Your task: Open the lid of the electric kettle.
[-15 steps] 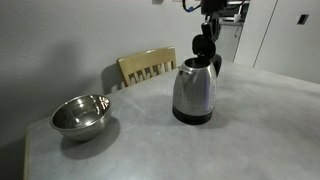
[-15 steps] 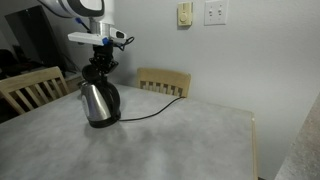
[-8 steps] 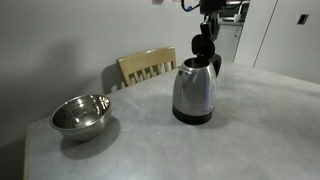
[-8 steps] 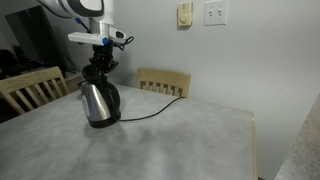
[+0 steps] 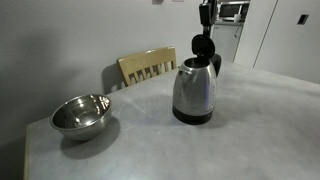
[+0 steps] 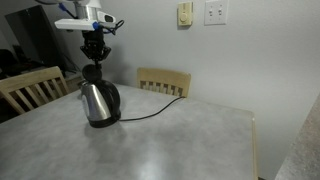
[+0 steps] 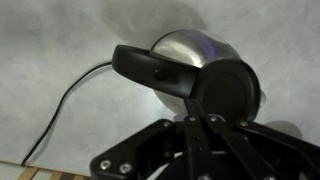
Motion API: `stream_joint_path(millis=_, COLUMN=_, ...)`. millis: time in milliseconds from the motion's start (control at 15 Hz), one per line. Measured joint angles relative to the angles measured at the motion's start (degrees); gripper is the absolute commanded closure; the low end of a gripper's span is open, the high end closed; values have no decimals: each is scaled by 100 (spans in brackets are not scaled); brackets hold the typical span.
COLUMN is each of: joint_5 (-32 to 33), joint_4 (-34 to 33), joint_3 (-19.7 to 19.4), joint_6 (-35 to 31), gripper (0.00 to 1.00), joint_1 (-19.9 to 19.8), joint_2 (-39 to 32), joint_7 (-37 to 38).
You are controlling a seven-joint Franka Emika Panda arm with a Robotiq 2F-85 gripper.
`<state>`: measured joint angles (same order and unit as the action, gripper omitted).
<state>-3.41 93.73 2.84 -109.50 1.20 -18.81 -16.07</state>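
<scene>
Overhead, tool (image 6: 93,50) hovers (lid (image 6: 92,72) upright).

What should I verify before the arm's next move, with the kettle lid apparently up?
1. Lid standing upright, kettle open: ok.
2. Gripper above the lid and apart from it in both exterior views: ok.
3. Gripper jaws shut: ok.
4. Kettle upright on the table: ok.
5. Cord lying on the table, away from the gripper: ok.
6. Bowl apart from the kettle: ok.
</scene>
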Motion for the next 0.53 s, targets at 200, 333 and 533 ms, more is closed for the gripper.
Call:
stream_joint_path(millis=200, joint_5=55, joint_4=181, joint_3=-4, joint_6=-63, gripper=100, joint_1=-15, joint_2=343, joint_7=-98)
stream_joint_path(millis=333, joint_5=61, joint_4=283, joint_3=-12, joint_6=-74, gripper=100, joint_1=-30, joint_2=520, joint_7=-172)
stream_joint_path(millis=533, joint_5=61, joint_4=395, joint_3=-29, joint_6=-78, gripper=67, joint_1=-47, joint_2=699, joint_7=-269)
